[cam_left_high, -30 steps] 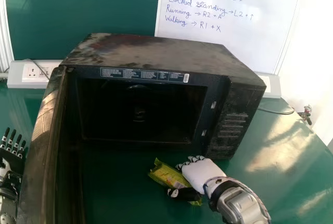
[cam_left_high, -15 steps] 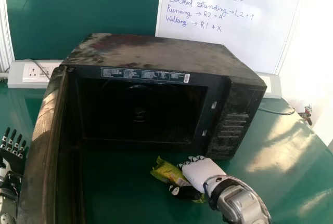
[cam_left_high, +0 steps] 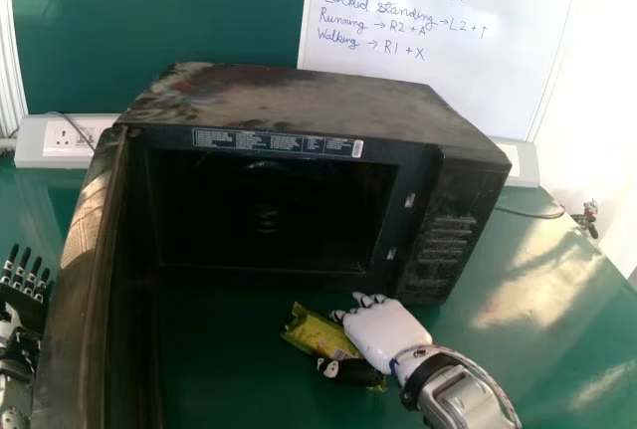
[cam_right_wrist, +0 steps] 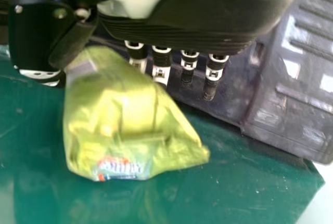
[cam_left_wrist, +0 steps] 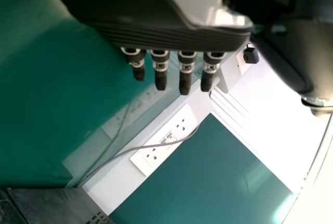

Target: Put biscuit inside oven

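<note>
Right hand (cam_left_high: 388,334) pinches biscuit packet (cam_left_high: 317,331) between thumb and fingers, likely so free end, jutting left of hand, can lead in. Oven (cam_left_high: 299,101) just beyond hand; door (cam_left_high: 78,250) open, giving access. Left hand (cam_left_high: 25,302) straight-fingered, outside door.

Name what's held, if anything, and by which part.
The white-and-black right hand holds the shiny yellow-green biscuit packet by the end nearer its palm.

Right forearm (cam_left_high: 458,389): angled in from the lower right. Right robot hand (cam_left_high: 386,332): back upward, thumb opposing fingers in a grip. Left robot hand (cam_left_high: 24,302): at far left, fingers straight.
</note>
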`<action>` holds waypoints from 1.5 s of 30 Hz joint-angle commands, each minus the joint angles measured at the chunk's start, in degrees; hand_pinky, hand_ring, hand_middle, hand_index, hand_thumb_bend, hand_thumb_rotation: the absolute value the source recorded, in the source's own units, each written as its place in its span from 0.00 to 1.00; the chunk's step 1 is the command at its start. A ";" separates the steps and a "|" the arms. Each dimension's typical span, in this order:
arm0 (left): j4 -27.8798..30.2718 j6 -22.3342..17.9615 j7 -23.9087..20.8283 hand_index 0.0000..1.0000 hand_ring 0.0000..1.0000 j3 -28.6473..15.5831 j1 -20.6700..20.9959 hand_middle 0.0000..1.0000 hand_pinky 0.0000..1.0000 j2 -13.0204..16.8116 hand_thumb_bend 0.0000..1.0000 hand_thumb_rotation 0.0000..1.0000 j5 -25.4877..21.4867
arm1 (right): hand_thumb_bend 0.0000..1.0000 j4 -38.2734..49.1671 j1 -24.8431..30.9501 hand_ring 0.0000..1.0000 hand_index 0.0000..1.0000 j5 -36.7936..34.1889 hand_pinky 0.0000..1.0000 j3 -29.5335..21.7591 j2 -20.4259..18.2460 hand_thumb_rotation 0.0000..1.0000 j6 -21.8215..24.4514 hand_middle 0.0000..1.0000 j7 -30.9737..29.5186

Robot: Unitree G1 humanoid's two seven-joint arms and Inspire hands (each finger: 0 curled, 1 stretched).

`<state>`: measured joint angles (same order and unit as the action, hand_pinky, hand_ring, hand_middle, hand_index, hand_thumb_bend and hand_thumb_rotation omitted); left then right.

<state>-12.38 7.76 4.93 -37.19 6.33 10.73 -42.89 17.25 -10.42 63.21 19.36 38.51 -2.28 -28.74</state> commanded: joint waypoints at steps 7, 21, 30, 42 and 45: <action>-2.28 1.75 -1.02 0.55 0.75 0.47 -1.16 0.44 0.72 -1.17 0.50 0.00 0.67 | 0.74 0.84 1.77 0.62 0.68 0.38 0.88 -0.92 0.44 0.00 -1.42 0.58 1.54; -2.45 1.56 -0.58 0.55 0.75 0.31 -1.18 0.44 0.74 -1.24 0.50 0.00 0.45 | 0.72 2.40 2.74 0.62 0.65 0.07 0.85 -2.67 -1.08 0.00 -1.07 0.59 3.63; -2.53 1.57 -0.95 0.55 0.74 0.32 -1.08 0.44 0.71 -1.15 0.50 0.00 0.68 | 0.60 3.59 4.07 0.58 0.63 -1.01 0.82 -4.66 -2.22 0.00 -1.91 0.51 8.77; -2.32 1.65 -0.81 0.56 0.74 0.26 -1.22 0.44 0.71 -1.22 0.49 0.00 0.40 | 0.52 5.80 5.56 0.56 0.51 -1.64 0.81 -6.66 -3.02 0.00 -2.49 0.48 12.52; -2.35 1.64 -0.92 0.56 0.74 0.31 -1.20 0.44 0.71 -1.20 0.49 0.00 0.53 | 0.52 6.49 5.61 0.57 0.50 -1.79 0.80 -7.02 -3.14 0.00 -2.19 0.49 12.00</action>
<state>-12.80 7.54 5.35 -37.20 6.60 10.71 -42.91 22.82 -5.21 61.92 13.24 35.68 -4.45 -16.87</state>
